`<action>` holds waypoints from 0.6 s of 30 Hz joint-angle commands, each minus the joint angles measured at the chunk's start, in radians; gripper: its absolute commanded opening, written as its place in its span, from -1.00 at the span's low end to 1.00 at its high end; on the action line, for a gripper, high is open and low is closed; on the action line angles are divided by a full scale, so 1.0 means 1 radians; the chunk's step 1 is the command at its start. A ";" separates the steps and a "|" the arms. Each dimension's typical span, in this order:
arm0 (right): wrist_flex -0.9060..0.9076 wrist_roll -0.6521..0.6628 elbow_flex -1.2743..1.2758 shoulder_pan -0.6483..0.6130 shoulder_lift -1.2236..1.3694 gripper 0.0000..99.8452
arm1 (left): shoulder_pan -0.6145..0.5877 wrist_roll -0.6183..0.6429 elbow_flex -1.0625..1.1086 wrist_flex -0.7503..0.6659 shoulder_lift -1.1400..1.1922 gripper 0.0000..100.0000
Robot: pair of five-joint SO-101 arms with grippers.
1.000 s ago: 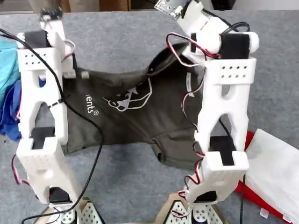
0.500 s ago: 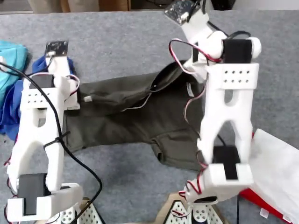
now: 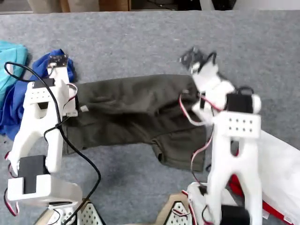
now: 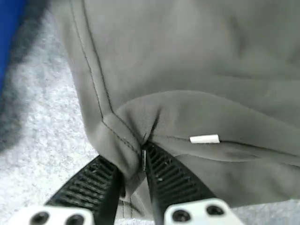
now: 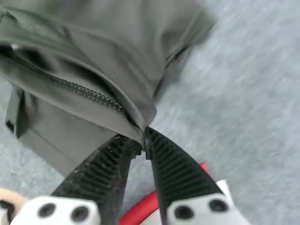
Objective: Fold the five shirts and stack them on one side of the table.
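An olive shirt (image 3: 131, 108) lies across the middle of the grey table, folded over on itself with plain fabric facing up. My left gripper (image 3: 76, 108) is at the shirt's left end, and in the left wrist view it (image 4: 135, 161) is shut on a pinch of hem next to a small white tag (image 4: 204, 138). My right gripper (image 3: 192, 93) is at the shirt's right end. The right wrist view has it (image 5: 140, 140) shut on the folded edge of the olive shirt (image 5: 93, 47), well above the table.
A blue shirt (image 3: 14, 103) and a teal one (image 3: 9, 54) lie bunched at the left edge. A white shirt (image 3: 281, 164) rests on a red one (image 3: 236, 185) at the front right. Bare grey table (image 3: 140, 42) stretches behind the olive shirt.
Both arms came down and toward the front with the shirt's far edge, laying it over the near half. The white print that faced up is now covered.
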 commanded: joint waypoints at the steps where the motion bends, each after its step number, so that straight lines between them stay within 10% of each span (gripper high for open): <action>1: -0.032 0.018 0.142 0.025 -0.125 -0.99 | -0.026 -0.017 0.000 -0.012 -0.007 -0.96; 18: -0.026 0.155 0.585 0.107 -0.490 -0.99 | -0.009 -0.055 0.198 -0.075 -0.007 -0.96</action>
